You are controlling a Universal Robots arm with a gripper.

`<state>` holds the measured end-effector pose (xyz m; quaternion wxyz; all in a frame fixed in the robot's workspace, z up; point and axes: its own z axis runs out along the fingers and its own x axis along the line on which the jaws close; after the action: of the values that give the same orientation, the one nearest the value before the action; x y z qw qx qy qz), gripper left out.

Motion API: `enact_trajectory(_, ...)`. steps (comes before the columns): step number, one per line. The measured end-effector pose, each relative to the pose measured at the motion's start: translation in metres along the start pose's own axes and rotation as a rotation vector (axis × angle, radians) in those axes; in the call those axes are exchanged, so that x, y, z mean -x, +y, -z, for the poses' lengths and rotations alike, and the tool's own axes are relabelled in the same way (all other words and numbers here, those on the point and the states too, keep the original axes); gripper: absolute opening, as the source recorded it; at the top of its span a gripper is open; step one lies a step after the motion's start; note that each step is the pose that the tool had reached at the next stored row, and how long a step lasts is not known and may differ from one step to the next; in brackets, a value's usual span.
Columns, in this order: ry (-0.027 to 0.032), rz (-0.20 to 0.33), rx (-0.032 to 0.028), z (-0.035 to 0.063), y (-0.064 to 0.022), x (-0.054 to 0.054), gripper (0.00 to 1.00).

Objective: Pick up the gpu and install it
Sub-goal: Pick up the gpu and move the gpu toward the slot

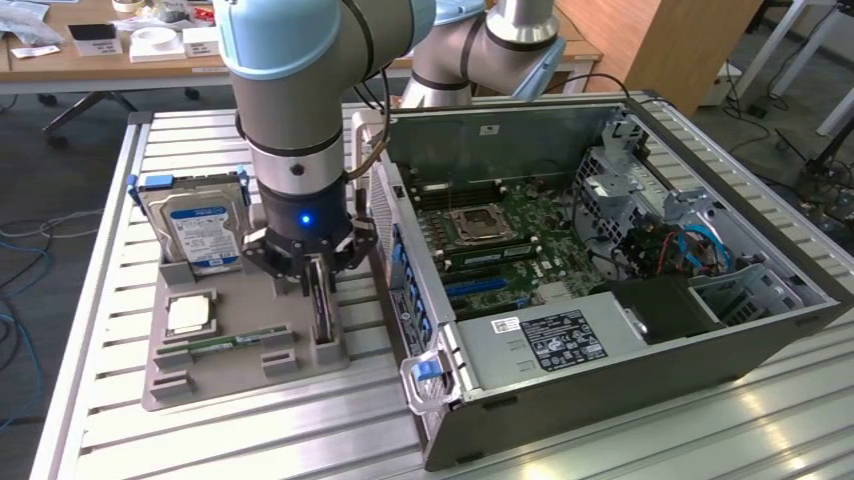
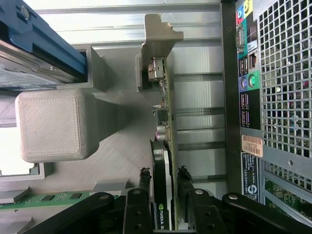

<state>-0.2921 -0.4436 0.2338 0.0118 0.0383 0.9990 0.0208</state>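
The gpu [image 1: 324, 312] stands on its edge in a slot of the grey holder tray [image 1: 247, 372], just beside the open computer case [image 1: 601, 330]. In the wrist view the gpu [image 2: 161, 153] shows its black cooler, green board edge and silver end bracket [image 2: 158, 34]. My gripper [image 1: 316, 278] has come straight down over it. The gripper [image 2: 164, 171] straddles the card, one of its black fingers [image 2: 145, 179] on the cooler side and the other on the board side, close to the card with thin gaps showing. The card still rests in its slot.
A silver hard drive [image 1: 200, 232] in a blue carrier stands upright at the holder's far end. A CPU [image 1: 191, 315] and a RAM stick [image 1: 220, 345] lie on the holder. The case's rear panel [image 2: 273, 97] sits close to the card. A grey holder post [image 2: 53, 124] rises nearby.
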Motion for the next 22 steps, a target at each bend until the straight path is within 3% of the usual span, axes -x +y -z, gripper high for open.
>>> enact_trajectory(1,0.0,0.0,0.0,0.0,0.0,0.0,0.4)
enact_trajectory(2,0.0,0.0,0.0,0.0,0.0,0.0,0.33)
enact_trajectory(9,0.0,0.0,0.0,0.0,0.0,0.0,0.33)
enact_trajectory(11,0.0001,0.0,-0.0001,0.0,0.0,0.0,0.27)
enact_trajectory(22,0.0,0.0,0.0,0.0,0.0,0.0,0.27)
